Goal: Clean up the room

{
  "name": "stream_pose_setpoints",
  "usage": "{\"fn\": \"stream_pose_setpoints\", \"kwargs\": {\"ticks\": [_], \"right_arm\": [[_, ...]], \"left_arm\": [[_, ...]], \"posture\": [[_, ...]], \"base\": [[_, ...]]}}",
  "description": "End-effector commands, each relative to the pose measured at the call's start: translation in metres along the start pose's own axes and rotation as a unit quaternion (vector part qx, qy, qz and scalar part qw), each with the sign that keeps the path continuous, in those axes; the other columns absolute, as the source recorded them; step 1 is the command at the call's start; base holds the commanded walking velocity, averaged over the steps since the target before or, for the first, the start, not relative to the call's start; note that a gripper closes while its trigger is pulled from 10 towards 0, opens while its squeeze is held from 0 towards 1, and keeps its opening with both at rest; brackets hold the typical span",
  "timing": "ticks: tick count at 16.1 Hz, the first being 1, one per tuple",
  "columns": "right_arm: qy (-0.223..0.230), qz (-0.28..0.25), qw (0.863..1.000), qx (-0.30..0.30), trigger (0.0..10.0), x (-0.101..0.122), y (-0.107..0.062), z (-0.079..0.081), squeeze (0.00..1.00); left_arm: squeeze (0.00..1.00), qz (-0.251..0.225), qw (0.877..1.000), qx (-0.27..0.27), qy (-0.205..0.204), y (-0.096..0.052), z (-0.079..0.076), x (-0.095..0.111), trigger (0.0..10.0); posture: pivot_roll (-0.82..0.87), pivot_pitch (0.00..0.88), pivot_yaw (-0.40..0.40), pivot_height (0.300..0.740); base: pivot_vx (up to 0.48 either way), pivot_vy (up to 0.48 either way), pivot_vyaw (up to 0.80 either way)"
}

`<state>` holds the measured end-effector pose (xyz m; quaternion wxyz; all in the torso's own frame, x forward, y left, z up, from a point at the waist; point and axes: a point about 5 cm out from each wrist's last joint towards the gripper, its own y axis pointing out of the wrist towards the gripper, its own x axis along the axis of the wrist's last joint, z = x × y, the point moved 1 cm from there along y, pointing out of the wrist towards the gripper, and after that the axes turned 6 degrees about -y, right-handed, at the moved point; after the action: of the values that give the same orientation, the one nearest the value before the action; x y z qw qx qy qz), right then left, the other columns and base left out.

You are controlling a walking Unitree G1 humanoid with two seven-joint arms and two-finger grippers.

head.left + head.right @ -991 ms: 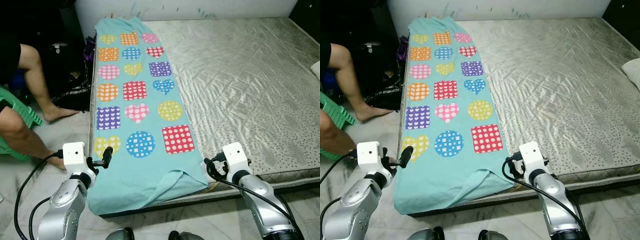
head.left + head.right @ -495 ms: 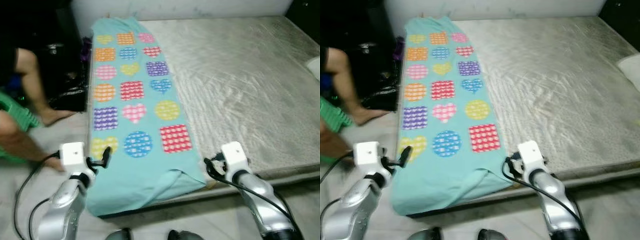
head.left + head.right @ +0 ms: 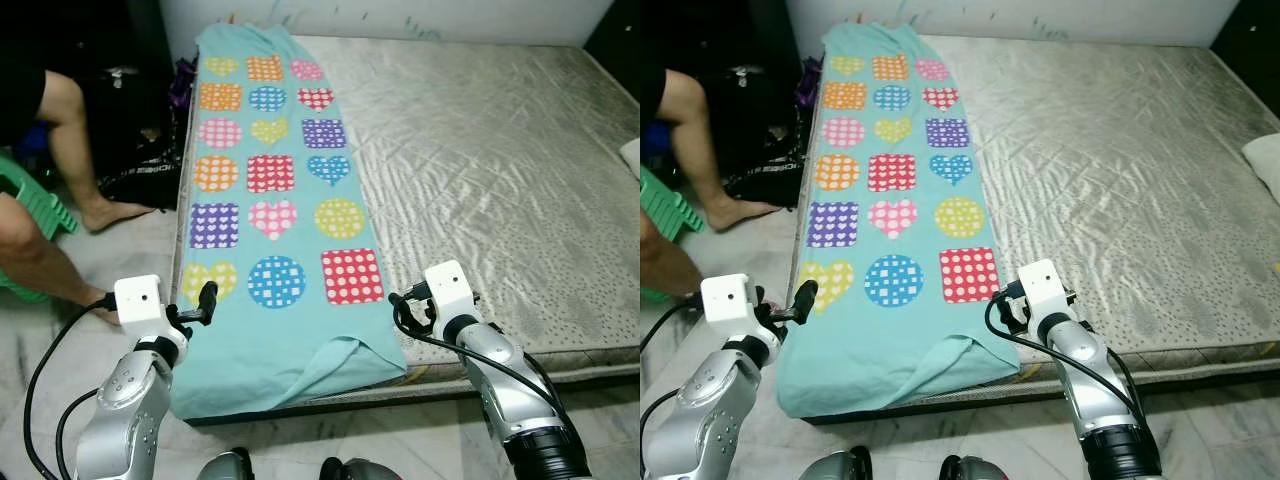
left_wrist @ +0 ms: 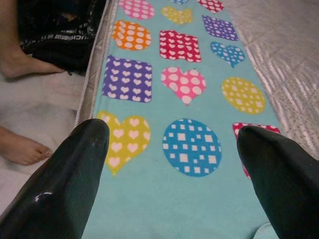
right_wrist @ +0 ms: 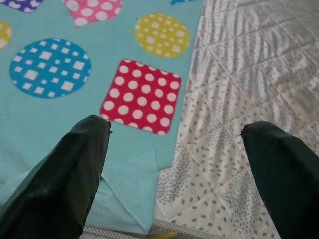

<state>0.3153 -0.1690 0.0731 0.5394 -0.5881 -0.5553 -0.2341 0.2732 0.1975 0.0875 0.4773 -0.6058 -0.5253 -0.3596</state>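
A turquoise blanket (image 3: 262, 190) printed with coloured hearts, circles and squares lies lengthwise along the left side of the mattress (image 3: 500, 160). Its near end hangs over the bed's front edge, and its near right corner (image 3: 345, 355) is folded over. My left gripper (image 3: 205, 298) hovers open over the blanket's near left edge, by the yellow heart (image 4: 122, 139). My right gripper (image 3: 400, 310) is open just above the blanket's near right edge, beside the red dotted square (image 5: 142, 102). Neither holds anything.
A person sits at the left on a green stool (image 3: 35, 205), with bare legs and a foot (image 3: 115, 212) on the tiled floor. A black bag (image 3: 150, 170) leans against the bed's left side. A white pillow (image 3: 1265, 160) lies at the mattress's right edge.
The whole picture has shifted and sharpened after a blur, so the camera moved. Both grippers stay open at the blanket's near end; the blanket lies as before.
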Motion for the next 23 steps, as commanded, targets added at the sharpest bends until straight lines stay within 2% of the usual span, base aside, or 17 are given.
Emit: {"fn": "stream_pose_setpoints", "kwargs": {"ticks": [1,5,11,20,23], "right_arm": [[0.002,0.0,1.0,-0.005,10.0,0.0,0.001,-0.002,0.0],[0.027,0.001,1.0,-0.008,10.0,0.003,0.005,0.001,0.0],[0.028,0.0,1.0,-0.002,10.0,0.002,0.004,0.002,0.0],[0.024,-0.011,1.0,0.012,10.0,0.005,0.004,0.004,0.0],[0.023,-0.018,0.999,0.017,10.0,0.007,0.004,0.004,0.0]], "left_arm": [[0.0,0.01,1.0,0.005,0.005,0.0,0.001,-0.004,10.0],[0.0,0.009,1.0,0.01,0.01,-0.001,0.002,-0.006,10.0],[0.0,0.012,1.0,0.011,0.01,-0.001,0.002,-0.007,10.0],[0.0,-0.003,0.999,0.033,0.011,-0.001,0.005,-0.003,10.0],[0.0,-0.027,0.998,0.06,0.01,-0.001,0.01,0.004,10.0]], "posture": [[-0.02,0.143,-0.098,0.74],[-0.02,0.14,-0.098,0.74],[-0.03,0.153,-0.096,0.735],[-0.03,0.162,-0.094,0.635],[-0.03,0.167,-0.096,0.63]], "base": [[0.0,0.0,0.0],[0.0,0.0,0.0],[0.0,0.0,0.0],[0.0,0.0,0.0],[0.0,0.0,0.0]]}}
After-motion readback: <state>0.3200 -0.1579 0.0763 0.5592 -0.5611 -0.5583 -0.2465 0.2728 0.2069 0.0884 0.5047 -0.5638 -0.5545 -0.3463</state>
